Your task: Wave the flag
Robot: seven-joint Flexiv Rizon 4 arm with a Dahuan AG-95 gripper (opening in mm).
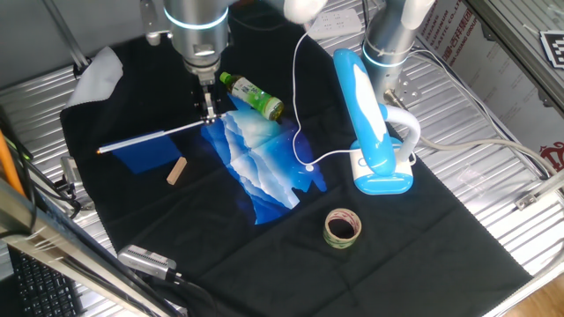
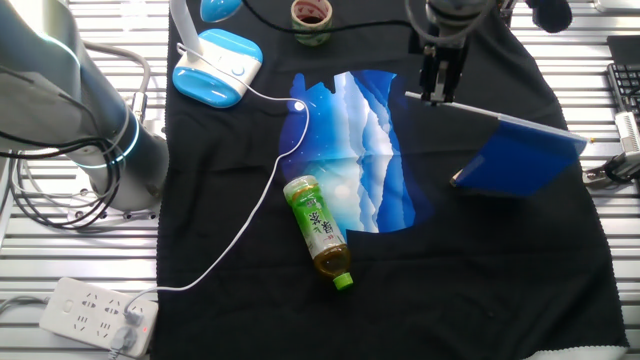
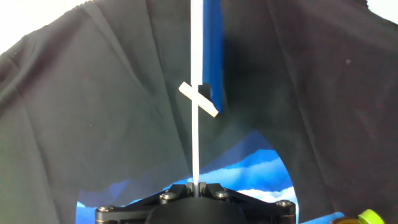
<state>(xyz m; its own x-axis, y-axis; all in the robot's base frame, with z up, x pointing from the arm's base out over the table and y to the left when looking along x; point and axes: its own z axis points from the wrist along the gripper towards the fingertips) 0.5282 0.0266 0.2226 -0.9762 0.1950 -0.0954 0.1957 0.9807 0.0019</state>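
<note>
In one fixed view, the flag (image 1: 144,151) lay at the left of the frame, its white stick running from a tip at far left up to the gripper (image 1: 210,114) at upper centre. The gripper was clenched on the stick's end, the blue cloth hanging below the stick over the black cloth (image 1: 414,238). A tan block (image 1: 177,171) lay just beside the flag's lower right corner.

Right of the gripper, a green bottle (image 1: 253,96) lay on its side, holding yellowish liquid. Its label carried writing too small to read. Its lower end touched the patterned cloth (image 1: 264,167), blue and white, spread at centre. A white cable (image 1: 297,97) crossed that cloth to the lamp (image 1: 374,132), blue and white, standing at right. A tape roll (image 1: 343,227) sat lower right of centre, apart from the rest.

The black cloth covered most of a ribbed metal counter (image 1: 493,167). A second arm's grey column (image 1: 392,35) rose at the upper right.

In the other fixed view, a power strip (image 2: 95,312) lay at lower left on the counter, and a keyboard (image 2: 625,85) showed at the right edge.

In the hand view, the stick rose straight from between the shut fingers, the block crossing behind it.
</note>
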